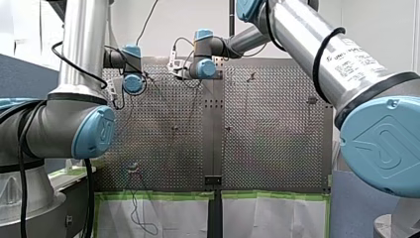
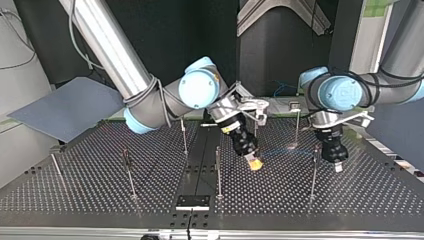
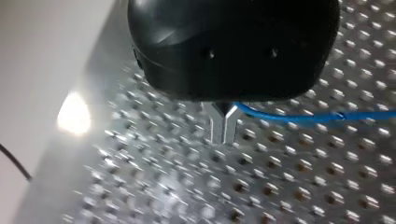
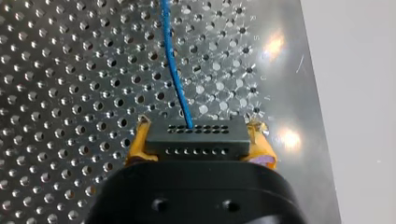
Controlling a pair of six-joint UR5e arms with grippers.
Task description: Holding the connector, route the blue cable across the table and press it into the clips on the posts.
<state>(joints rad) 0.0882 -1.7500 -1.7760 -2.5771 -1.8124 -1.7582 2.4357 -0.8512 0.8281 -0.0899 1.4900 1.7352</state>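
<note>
Just right of the centre post (image 2: 218, 170) in the top view, my right gripper (image 2: 255, 164) is hanging low over the table (image 2: 100, 200). Its yellow pads (image 4: 137, 144) are clamping the black connector (image 4: 196, 138) by both ends, and the blue cable (image 4: 173, 70) is running ahead across the perforated table. Well right of that post, my left gripper (image 2: 338, 166) is pinching the cable between nearly closed metal fingers (image 3: 224, 127), with the cable stretching over the table between both grippers.
</note>
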